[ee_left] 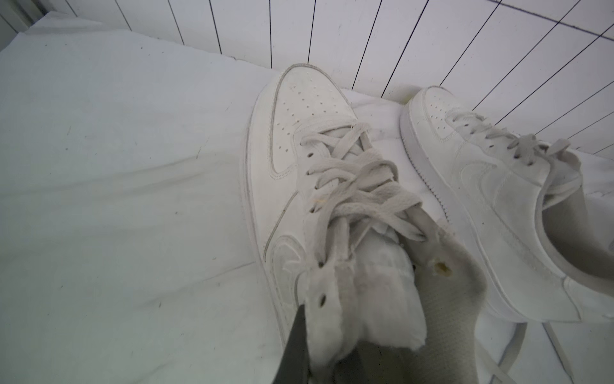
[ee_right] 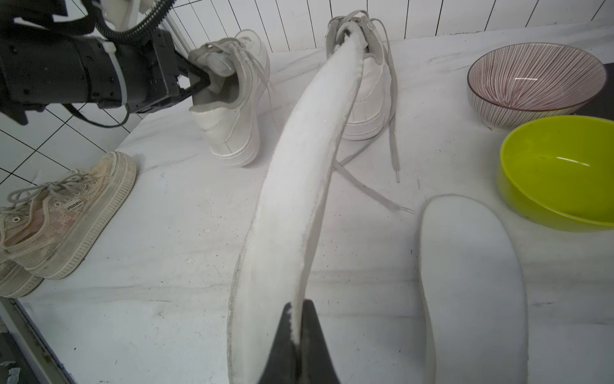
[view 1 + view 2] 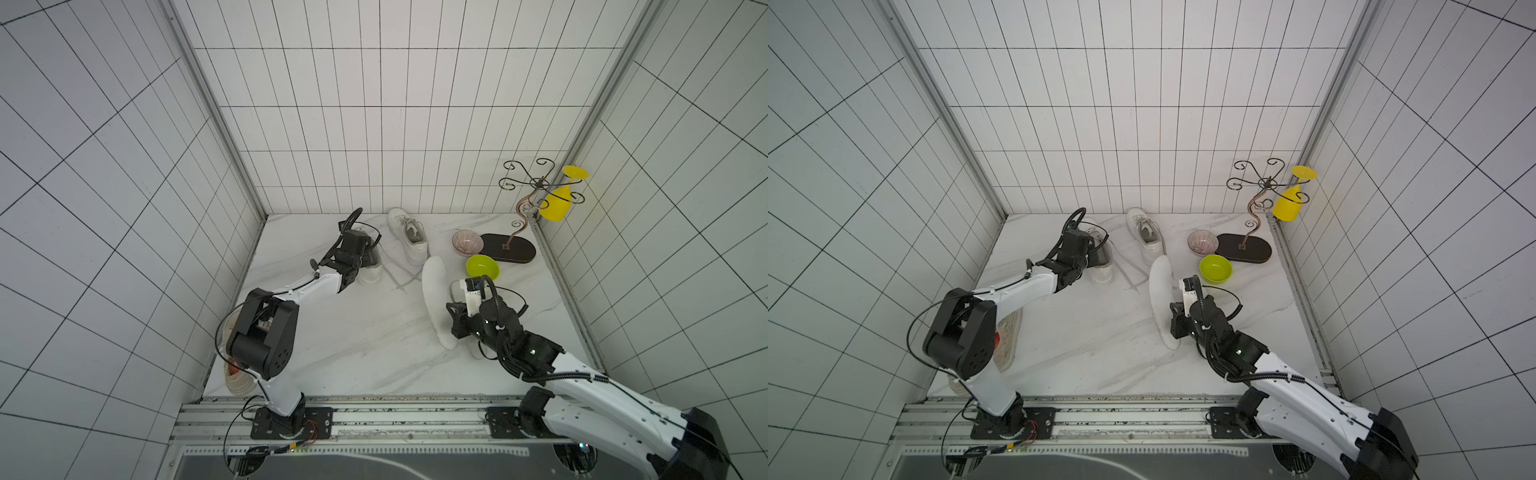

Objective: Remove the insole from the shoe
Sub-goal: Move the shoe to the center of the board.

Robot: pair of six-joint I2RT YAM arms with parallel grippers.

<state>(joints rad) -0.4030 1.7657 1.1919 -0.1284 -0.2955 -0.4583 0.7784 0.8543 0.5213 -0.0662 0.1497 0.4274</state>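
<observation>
my right gripper (image 2: 298, 304) pinches the edge of a long white insole (image 2: 299, 186), which arcs up and away toward twelve o'clock. a second insole (image 2: 471, 282) lies flat at two, a green bowl (image 2: 558, 173) just beyond it. at eleven, the left gripper (image 2: 196, 79) bites a white shoe (image 2: 232, 109) at its opening.

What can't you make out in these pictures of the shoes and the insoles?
In both top views the beige shoes lie partly under the left arm.
There too, that arm's wrist covers part of the gripped white shoe.
In the right wrist view the picture's edge cuts off the flat insole.
</observation>
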